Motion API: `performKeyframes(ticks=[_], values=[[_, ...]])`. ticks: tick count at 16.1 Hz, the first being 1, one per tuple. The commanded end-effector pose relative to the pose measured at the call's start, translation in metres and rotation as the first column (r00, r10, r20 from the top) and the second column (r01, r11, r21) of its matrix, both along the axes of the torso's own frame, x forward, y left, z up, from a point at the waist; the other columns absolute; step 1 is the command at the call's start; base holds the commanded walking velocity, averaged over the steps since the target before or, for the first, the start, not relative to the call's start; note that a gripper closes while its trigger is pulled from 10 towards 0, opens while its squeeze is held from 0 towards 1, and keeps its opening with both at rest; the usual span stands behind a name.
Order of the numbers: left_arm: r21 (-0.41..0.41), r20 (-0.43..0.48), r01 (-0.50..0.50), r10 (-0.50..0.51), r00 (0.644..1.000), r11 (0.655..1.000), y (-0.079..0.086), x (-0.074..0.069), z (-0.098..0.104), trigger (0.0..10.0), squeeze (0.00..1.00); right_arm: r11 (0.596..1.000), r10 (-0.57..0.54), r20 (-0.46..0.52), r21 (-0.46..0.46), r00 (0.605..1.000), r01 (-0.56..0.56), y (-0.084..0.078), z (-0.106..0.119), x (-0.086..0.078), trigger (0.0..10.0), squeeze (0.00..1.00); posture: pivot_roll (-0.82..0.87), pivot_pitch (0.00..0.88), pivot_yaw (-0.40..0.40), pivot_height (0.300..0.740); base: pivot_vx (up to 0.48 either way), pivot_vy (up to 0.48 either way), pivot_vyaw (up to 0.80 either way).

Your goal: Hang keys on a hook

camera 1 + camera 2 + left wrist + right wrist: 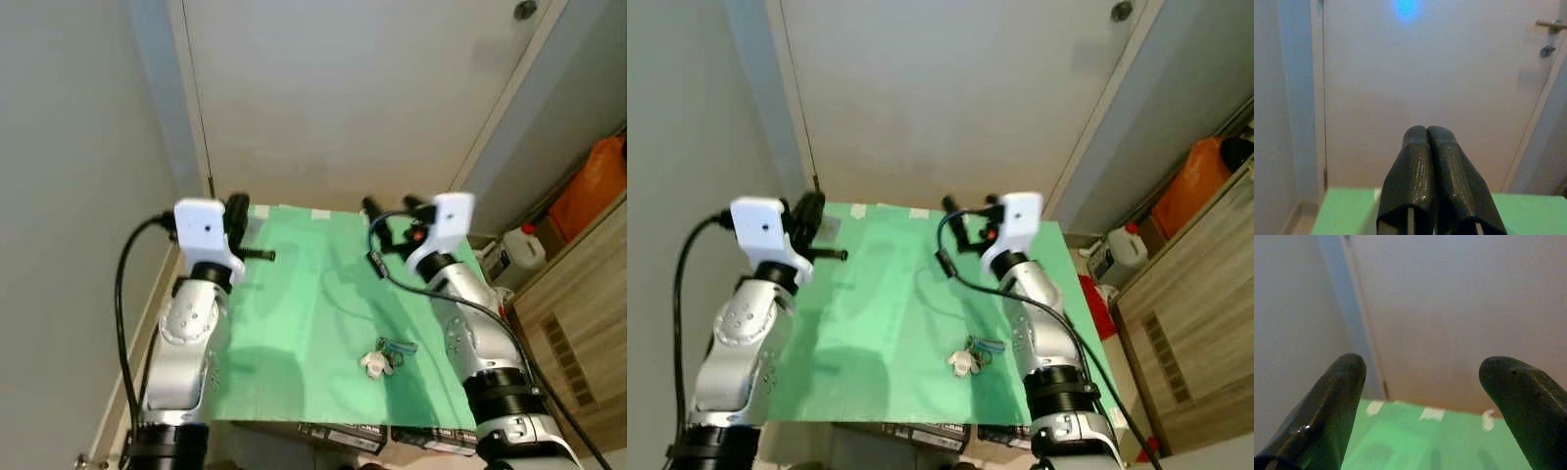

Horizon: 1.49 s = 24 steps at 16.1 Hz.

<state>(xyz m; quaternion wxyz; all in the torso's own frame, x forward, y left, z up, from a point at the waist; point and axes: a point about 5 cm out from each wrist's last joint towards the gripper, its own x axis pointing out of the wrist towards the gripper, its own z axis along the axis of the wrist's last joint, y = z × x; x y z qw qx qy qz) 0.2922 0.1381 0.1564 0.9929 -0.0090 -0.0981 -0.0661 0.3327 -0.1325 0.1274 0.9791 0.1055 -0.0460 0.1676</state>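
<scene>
Keys near the table's front edge too small to count or resolve, door handle cut by picture edge, orange container partly cropped, boxes under table's front edge mostly hidden

A plain bright green cover is spread over the tabletop, with small pale tape patches seen at its far edge. Near the front edge lies a bunch of keys, whitish with a blue-green part. Black fingers are seen on the left gripper and the right gripper. An orange bag and a white bottle with a red cap are seen beside pale wood panelling.
</scene>
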Motion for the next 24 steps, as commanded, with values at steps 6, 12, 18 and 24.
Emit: performKeyframes(ticks=[6, 12, 18, 24], values=[[0.049, -0.039, 0.052, -0.050, 0.998, 0.997, -0.007, 0.007, -0.010, 0.0, 0.00, 0.997, -0.066, 0.041, -0.028, 0.997, 0.067, -0.007, -0.009, -0.003, 10.0, 0.00, 0.08, 0.000, -0.035, 0.740, 0.000, 0.000, 0.00], [-0.009, -0.044, 0.083, -0.083, 0.996, 0.997, -0.017, 0.009, -0.013, 0.0, 0.00, 0.999, -0.048, -0.004, -0.013, 0.999, 0.048, -0.006, -0.016, -0.004, 10.0, 0.00, 0.06, 0.000, -0.029, 0.740, 0.000, 0.000, 0.00], [-0.008, -0.037, 0.092, -0.092, 0.995, 0.996, -0.018, 0.011, -0.012, 0.0, 0.00, 0.999, -0.045, -0.022, -0.016, 0.999, 0.044, -0.006, -0.019, -0.007, 10.0, 0.00, 0.05, 0.000, -0.022, 0.740, -0.319, 0.000, 0.00], [-0.009, -0.047, 0.106, -0.106, 0.993, 0.994, -0.018, 0.011, -0.014, 0.0, 0.00, 0.999, -0.045, -0.033, -0.025, 0.998, 0.044, -0.008, -0.022, -0.010, 10.0, 0.00, 0.04, 0.000, -0.019, 0.740, -0.349, 0.000, 0.00]])
